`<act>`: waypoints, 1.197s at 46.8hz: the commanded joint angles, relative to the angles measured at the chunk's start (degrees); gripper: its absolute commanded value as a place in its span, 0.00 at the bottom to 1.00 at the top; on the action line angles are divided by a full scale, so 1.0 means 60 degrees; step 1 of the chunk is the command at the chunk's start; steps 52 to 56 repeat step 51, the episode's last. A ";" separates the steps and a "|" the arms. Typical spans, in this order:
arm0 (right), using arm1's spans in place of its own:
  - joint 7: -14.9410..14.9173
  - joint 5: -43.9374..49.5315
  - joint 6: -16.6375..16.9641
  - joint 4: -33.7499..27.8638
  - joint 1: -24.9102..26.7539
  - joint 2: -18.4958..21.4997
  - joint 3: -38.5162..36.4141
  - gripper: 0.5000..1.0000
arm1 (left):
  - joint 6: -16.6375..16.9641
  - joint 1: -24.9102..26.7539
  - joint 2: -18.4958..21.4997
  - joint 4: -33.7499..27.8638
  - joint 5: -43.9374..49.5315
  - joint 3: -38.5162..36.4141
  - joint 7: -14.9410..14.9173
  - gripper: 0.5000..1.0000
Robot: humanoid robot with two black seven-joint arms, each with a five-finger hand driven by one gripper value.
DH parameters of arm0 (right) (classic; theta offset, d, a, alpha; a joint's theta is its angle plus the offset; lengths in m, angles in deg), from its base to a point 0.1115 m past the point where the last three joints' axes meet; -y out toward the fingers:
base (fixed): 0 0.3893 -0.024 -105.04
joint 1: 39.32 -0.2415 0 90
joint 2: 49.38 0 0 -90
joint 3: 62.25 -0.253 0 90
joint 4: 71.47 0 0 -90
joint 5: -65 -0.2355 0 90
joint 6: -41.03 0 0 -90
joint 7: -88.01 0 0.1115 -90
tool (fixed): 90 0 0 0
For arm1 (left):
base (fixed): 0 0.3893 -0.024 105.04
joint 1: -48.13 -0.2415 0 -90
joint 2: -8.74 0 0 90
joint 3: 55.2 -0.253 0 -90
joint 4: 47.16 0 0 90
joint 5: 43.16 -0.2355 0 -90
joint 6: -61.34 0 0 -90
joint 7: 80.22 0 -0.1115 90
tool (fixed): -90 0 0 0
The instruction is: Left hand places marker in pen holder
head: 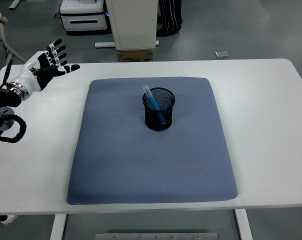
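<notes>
On the mat [151, 160] at mid-desk, your marker [152, 102] leans inside the holder [158, 116], its tip poking above the far-left rim. Your left hand [43, 67] hangs over the desk's [271, 125] far-left corner, fingers spread and empty, well apart from the holder.

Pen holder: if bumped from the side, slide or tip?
The holder is black mesh, so probably light. It stands upright on a textured mat, which likely resists sliding. The marker leans on its rim, so tipping seems somewhat likelier.

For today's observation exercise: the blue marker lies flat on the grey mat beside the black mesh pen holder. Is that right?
Not quite. The head view shows the blue marker standing tilted inside the black mesh pen holder, which stands on the grey mat.
</notes>
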 commanded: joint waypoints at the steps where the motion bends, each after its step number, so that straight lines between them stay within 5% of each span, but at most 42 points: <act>1: 0.0001 -0.0001 0.0000 0.0000 0.0000 0.0000 0.0000 1.00 | 0.0005 -0.0361 0.0188 -0.0001 0.0231 0.0283 0.0006 1.00; 18: 0.0001 -0.0001 0.0000 0.0000 0.0000 0.0000 0.0000 1.00 | 0.0035 -0.1109 0.0657 0.0087 0.1096 0.0606 0.0020 1.00; 56: -0.0028 -0.0001 0.0015 0.0015 -0.0059 0.0000 -0.0015 1.00 | -0.0024 -0.1300 0.0672 0.0072 0.1125 0.0621 0.0035 1.00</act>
